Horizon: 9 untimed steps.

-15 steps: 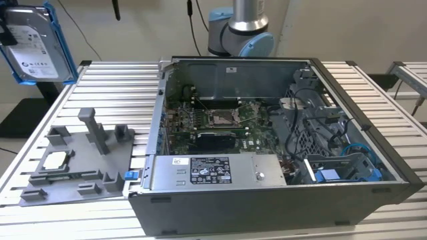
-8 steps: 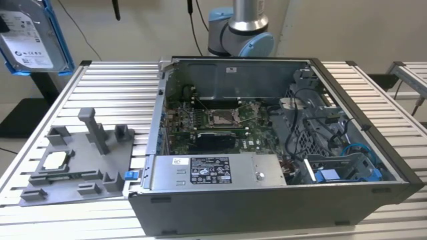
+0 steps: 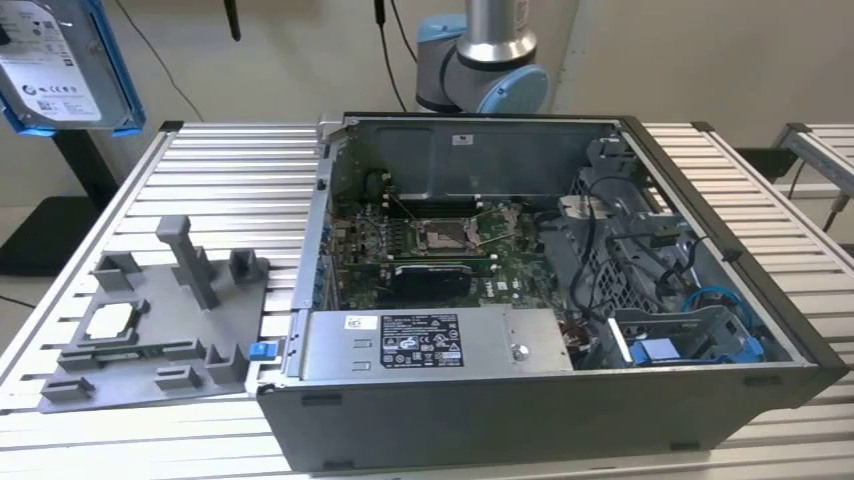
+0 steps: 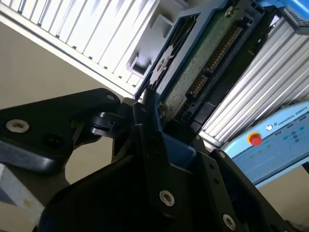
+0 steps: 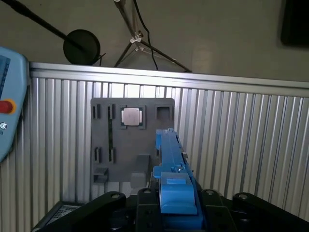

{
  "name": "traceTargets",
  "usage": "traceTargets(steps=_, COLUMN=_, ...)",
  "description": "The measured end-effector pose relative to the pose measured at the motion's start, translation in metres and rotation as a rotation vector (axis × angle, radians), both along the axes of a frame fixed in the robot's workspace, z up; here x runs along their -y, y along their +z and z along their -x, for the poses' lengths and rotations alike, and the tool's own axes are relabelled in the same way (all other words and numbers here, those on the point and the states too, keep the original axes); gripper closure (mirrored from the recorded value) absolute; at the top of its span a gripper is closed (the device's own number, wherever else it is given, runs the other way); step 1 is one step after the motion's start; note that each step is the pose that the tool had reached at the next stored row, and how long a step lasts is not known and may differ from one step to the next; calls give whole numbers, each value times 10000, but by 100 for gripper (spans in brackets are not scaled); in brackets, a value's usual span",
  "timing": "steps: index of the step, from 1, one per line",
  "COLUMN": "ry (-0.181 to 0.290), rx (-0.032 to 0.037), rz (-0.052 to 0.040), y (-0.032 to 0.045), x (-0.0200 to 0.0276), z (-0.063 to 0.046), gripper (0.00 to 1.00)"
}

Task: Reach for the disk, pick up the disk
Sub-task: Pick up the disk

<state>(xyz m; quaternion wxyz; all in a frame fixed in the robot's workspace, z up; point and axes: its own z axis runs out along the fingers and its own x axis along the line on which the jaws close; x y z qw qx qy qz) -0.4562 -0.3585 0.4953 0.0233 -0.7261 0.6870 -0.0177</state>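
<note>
In the first wrist view the gripper (image 5: 175,199) is clamped on the disk's (image 5: 169,145) thin edge. The disk juts out beyond it, well clear of the grey tray (image 5: 104,140). A slack pinch could let it tilt or drop.

A ribbed aluminium worktop (image 5: 241,135) spreads beneath the claw (image 5: 176,193), its slats catching pale, even light; past its edge, lower still below the claw, lies a plain tan floor (image 5: 217,38); a dark tripod stand (image 5: 140,41) and a round black base (image 5: 82,47) stand on it; in the exterior view a cream wall (image 3: 267,60) rises behind the worktop; a second slatted worktop (image 3: 825,150) stands at the exterior view's right.
</note>
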Motion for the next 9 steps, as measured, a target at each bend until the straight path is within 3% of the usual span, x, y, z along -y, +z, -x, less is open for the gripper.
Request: traceTargets(steps=9, ry=1, rx=0, rz=-1, y=0, x=0, z=-3, gripper=100)
